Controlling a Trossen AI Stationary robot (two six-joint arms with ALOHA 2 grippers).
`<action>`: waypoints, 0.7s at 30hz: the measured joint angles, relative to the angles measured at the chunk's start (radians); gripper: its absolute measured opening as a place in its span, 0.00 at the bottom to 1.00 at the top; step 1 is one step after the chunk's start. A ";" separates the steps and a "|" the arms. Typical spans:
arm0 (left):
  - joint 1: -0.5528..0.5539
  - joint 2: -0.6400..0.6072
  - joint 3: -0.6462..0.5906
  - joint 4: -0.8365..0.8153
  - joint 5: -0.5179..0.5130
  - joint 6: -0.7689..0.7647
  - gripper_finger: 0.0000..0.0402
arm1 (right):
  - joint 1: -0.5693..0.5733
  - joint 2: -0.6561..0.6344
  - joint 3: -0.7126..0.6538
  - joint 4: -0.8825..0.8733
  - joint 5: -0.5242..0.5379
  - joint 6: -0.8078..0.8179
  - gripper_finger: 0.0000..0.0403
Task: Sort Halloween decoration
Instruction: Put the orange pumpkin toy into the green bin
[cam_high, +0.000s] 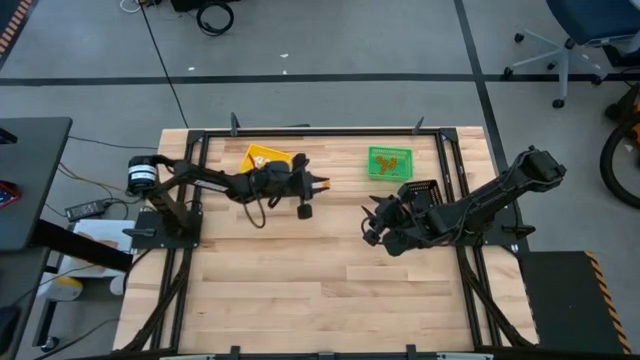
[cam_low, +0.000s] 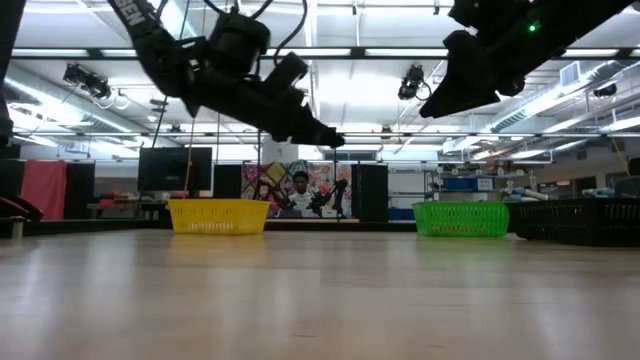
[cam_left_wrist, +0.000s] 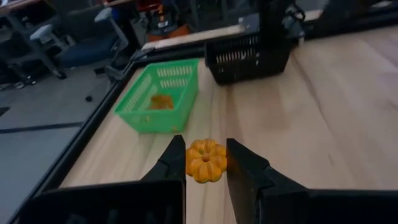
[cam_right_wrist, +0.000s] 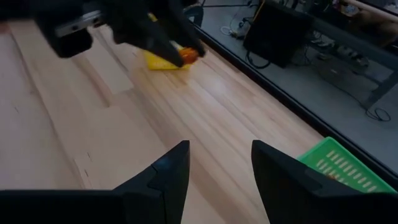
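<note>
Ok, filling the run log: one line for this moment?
left gripper: shut on orange pumpkin, raised between yellow bin and green bin | right gripper: open, empty, raised beside black bin

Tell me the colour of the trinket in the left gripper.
Orange: a small pumpkin, clearest in the left wrist view.

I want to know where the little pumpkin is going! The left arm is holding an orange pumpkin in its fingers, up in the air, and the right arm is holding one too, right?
Not quite. The left gripper does pinch the orange pumpkin above the table, but the right gripper holds nothing: the right wrist view shows its fingers open with only bare wood between them.
</note>
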 joint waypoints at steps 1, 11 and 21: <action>0.007 0.008 0.013 0.000 0.014 0.000 0.14 | 0.004 0.000 0.000 -0.004 0.000 0.003 0.44; 0.058 0.183 0.279 -0.125 0.032 0.000 0.14 | 0.043 -0.045 0.000 -0.157 0.022 0.141 0.44; 0.092 0.390 0.600 -0.253 0.068 -0.001 0.14 | 0.106 -0.117 0.001 -0.304 0.031 0.272 0.44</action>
